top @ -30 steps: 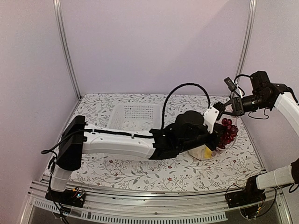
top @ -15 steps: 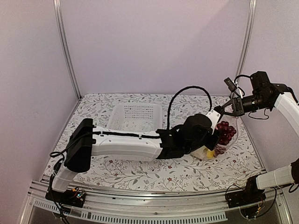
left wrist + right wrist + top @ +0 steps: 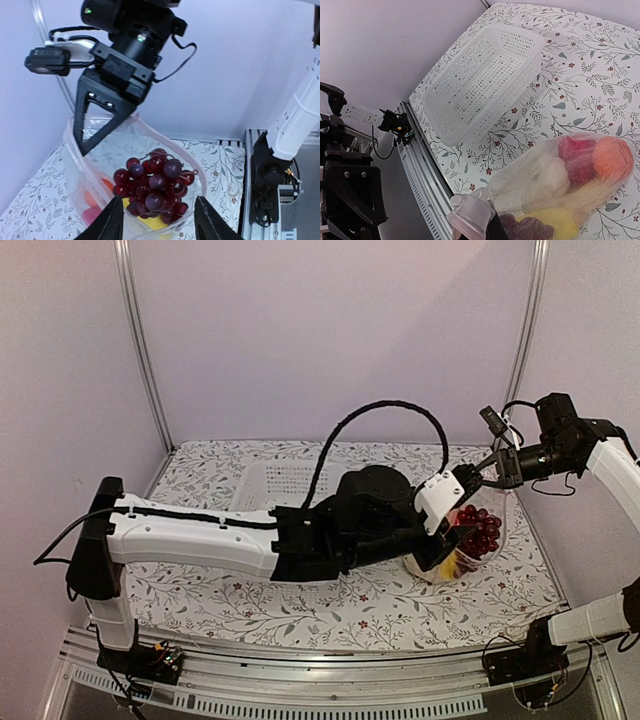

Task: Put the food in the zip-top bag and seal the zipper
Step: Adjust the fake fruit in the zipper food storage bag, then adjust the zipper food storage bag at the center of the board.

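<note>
**Bagging stage, mouth unsealed.** The left gripper (image 3: 159, 221), on the arm reaching across from the near edge, is hovering just above the bag (image 3: 75, 167). Its jaws are standing spread with nothing between them. This posture is judged fit for gripping the bag, not for dropping food in.

Directly beneath it the grapes (image 3: 152, 187) are lying on top of the pile inside the bag. Under and beside them, seen through the plastic, are:
- a yellow piece (image 3: 560, 222), though whether one or two cannot be told
- the cauliflower (image 3: 547, 177)
- the red pepper (image 3: 575, 152)
- the orange fruit (image 3: 612, 159)

No piece is showing loose on the table (image 3: 580, 65), so loading is judged complete or nearly so.

The right gripper (image 3: 82, 145) is reaching in from the far right. Its jaws are pressed together, pinching the bag's upper rim. It is lifting that edge so the soft plastic stands as an open pocket rather than slumping shut.

The zipper along the mouth is too faint to make out. The mouth is gaping, so sealing is judged not yet done.

Farther back and to the left, the white perforated basket (image 3: 485, 85) is sitting on the floral table covering, well apart from the bag.

No brand, label or legible writing is showing on any item.
</note>
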You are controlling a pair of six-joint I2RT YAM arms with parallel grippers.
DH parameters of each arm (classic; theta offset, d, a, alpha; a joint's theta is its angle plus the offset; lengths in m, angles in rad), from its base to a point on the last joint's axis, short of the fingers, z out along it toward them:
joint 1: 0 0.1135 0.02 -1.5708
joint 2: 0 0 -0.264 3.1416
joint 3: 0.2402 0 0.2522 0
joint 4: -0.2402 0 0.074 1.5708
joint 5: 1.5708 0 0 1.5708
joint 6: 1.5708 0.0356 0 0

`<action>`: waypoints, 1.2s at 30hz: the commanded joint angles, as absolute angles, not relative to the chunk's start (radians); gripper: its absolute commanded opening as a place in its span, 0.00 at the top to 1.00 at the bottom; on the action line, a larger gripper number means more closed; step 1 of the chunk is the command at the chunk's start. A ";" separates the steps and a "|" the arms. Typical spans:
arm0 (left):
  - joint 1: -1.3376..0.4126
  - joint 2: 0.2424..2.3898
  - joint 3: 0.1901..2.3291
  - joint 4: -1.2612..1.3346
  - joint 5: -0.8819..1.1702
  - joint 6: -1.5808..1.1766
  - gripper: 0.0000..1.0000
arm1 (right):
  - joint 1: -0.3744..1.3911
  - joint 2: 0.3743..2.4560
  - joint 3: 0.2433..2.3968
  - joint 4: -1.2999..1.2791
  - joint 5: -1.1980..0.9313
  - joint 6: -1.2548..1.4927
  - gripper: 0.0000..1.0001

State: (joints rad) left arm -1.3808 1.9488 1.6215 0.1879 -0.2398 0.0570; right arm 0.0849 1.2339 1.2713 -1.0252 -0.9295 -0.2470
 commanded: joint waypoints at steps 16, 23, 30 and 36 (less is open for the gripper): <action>-1.391 2.146 1.801 -0.139 -0.207 0.487 0.50 | 0.083 1.207 1.250 -1.015 -0.974 -0.255 1.00; -1.380 2.239 1.883 -0.145 -0.260 0.541 0.54 | 0.084 1.218 1.247 -1.012 -0.974 -0.253 1.00; -1.415 2.210 1.852 -0.069 -0.288 0.633 0.59 | 0.083 1.222 1.243 -1.010 -0.973 -0.255 1.00; -1.419 2.189 1.818 0.018 -0.294 0.671 0.64 | 0.083 1.229 1.241 -1.005 -0.978 -0.253 1.00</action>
State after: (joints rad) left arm -1.4044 2.2223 1.8271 -0.0502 -0.2802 0.6285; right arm 0.0849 1.2301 1.2491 -1.0237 -0.9466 -0.2504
